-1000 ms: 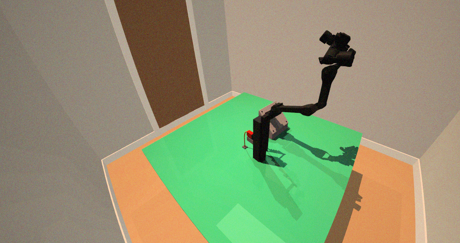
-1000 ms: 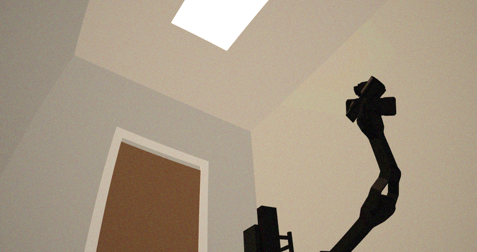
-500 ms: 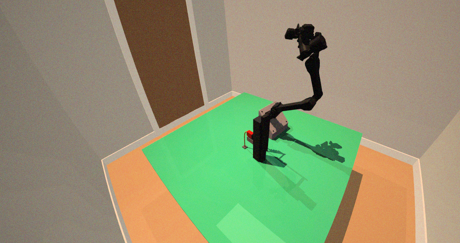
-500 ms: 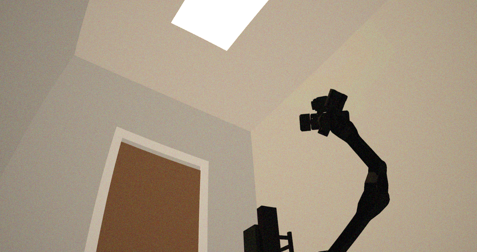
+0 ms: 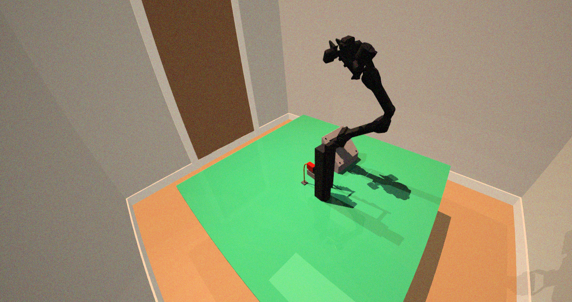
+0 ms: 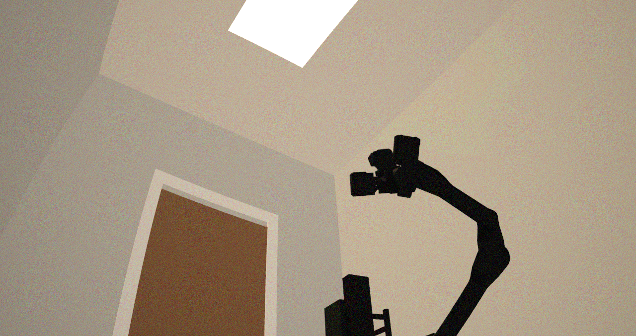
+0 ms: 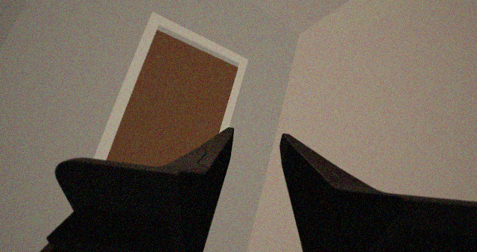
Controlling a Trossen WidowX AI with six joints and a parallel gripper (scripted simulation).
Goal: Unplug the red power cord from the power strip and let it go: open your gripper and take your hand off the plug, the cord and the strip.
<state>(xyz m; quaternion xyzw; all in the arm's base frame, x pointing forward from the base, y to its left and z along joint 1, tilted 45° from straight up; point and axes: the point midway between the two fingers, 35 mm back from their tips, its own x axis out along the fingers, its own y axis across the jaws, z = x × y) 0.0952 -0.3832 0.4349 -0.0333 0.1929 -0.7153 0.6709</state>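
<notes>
The gripper (image 5: 332, 49) is raised high above the green mat (image 5: 247, 204), well apart from the power strip (image 5: 346, 156). Its fingers stand partly closed with a gap between them, gripping nothing; only the walls show between them. The red plug (image 5: 310, 165) sits low beside the black post (image 5: 324, 172), its thin cord (image 5: 304, 175) dropping to the mat.
</notes>
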